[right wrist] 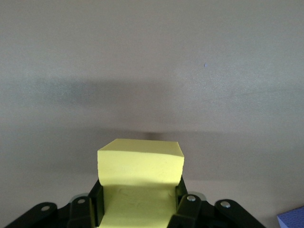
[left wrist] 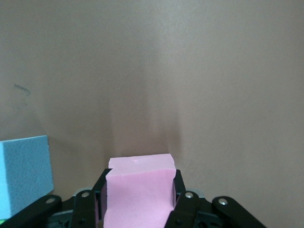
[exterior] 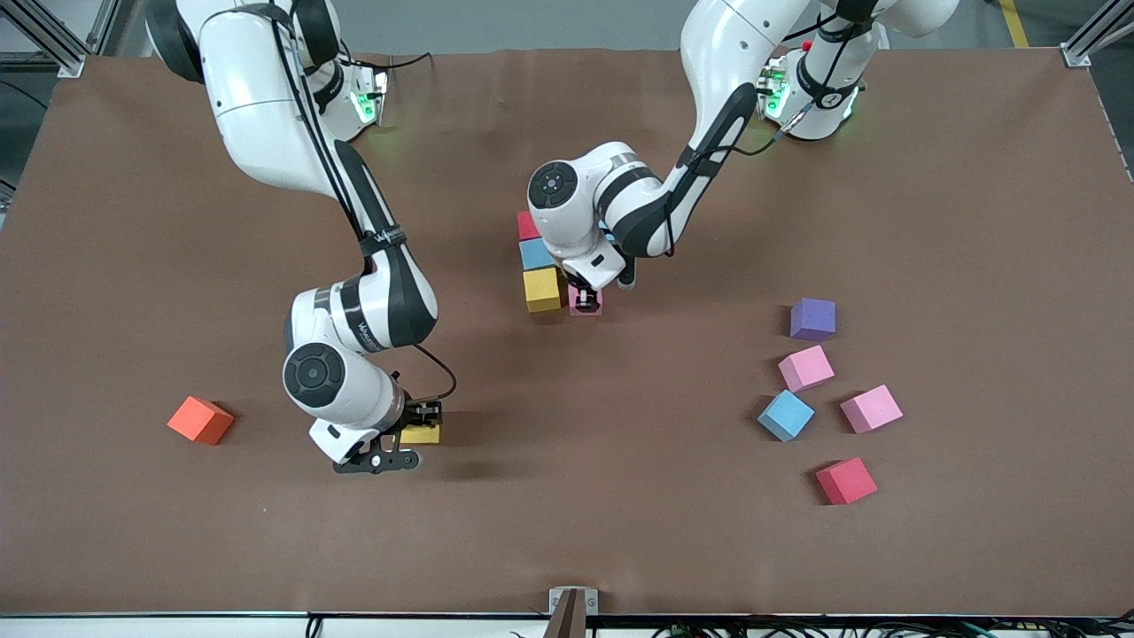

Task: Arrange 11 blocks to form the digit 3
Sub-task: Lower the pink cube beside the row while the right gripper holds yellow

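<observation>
Left gripper [exterior: 585, 297] is clamped on a pink block [exterior: 586, 306] mid-frame, right beside the yellow block [exterior: 541, 290] in the column. Right gripper [exterior: 423, 424] grips another yellow cube [exterior: 422, 433], lower left-center of the brown table [exterior: 620, 532].

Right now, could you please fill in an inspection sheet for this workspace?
Surface: brown table, no spills seen.
Job's things: red, blue and yellow blocks in a column mid-table; loose purple, two pink, blue and red cubes toward the left arm's end.
Clutter: orange cube toward the right arm's end.
Grippers: left gripper shut on a pink block beside the column; right gripper shut on a yellow block.
Cables: black leads along both arms.
Surroundings: metal frame posts at the corners.
</observation>
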